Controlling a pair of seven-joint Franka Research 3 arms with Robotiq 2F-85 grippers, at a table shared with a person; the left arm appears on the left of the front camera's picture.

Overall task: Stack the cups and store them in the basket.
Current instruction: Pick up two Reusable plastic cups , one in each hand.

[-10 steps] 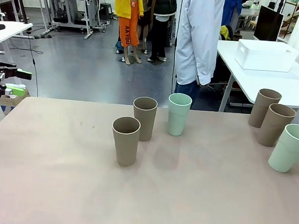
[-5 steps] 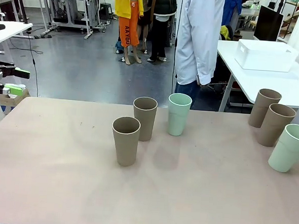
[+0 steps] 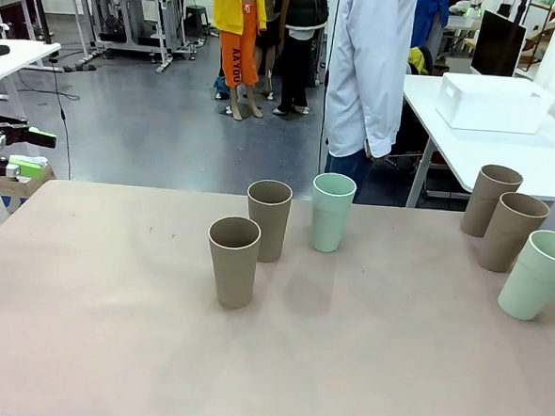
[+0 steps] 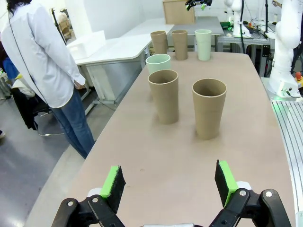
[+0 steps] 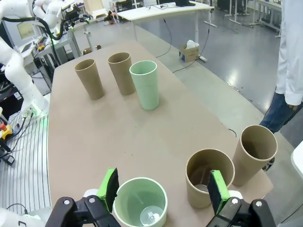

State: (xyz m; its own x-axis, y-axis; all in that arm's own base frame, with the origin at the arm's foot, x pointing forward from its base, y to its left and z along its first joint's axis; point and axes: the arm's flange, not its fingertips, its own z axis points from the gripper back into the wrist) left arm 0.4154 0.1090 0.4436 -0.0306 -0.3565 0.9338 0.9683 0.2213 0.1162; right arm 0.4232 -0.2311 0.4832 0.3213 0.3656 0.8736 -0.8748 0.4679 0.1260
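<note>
My left claw (image 4: 169, 181) hangs released above the worktop (image 4: 156, 151); two brown cups (image 4: 209, 113) stand ahead, well apart from it. My right claw (image 5: 163, 188), also released, hovers over a mint cup (image 5: 140, 208), a brown cup (image 5: 209, 182) beside its finger. The basket (image 3: 491, 113) sits on a white table (image 3: 544, 158) beyond.

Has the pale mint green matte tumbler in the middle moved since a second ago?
No. The mint green tumbler sits unchanged against the pinkish table's far edge.
</note>
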